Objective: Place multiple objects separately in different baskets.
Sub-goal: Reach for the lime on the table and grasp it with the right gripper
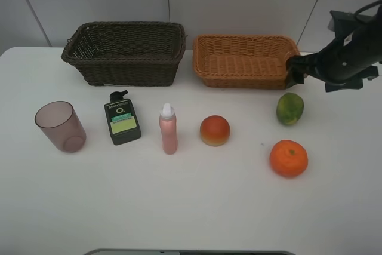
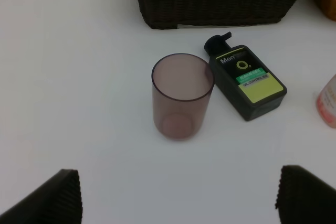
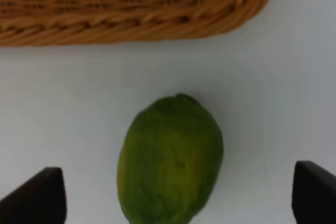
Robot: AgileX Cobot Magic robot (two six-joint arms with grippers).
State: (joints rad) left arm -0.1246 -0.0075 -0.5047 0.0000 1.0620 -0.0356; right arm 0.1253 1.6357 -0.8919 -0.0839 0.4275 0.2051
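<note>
1. White surface (image 1: 179, 207): it carries two baskets along the back and six items in a loose row in front of them.
2. Dark basket (image 1: 128, 70): the deeper of the two, it sits back left, just beside its neighbour.
3. Tan basket (image 1: 239, 79): the shallower one, it sits back right.
4. Right end effector (image 1: 296, 71): it hangs by the tan basket's right front corner with jaws spread wide and gripping nothing. In the wrist view the green fruit shows between its fingertips, untouched.
5. Left end effector (image 2: 178, 198): jaws wide open and holding nothing, it is pointed toward the cup.
6. Cup (image 1: 60, 126): it stands upright at the far left of the row, mouth up.
7. Dark bottle (image 1: 123, 122): it lies flat, label up, just beside the cup, with its cap toward the dark basket.
8. Pink bottle (image 1: 168, 129): white-capped, it is next in the row.
9. Orange (image 1: 288, 157): it rests nearest the front, on the right.
10. Peach (image 1: 215, 130): it rests mid-row, between the pink bottle and the orange.
11. Green fruit (image 1: 290, 108): it rests on the surface, between the orange and the tan basket.
</note>
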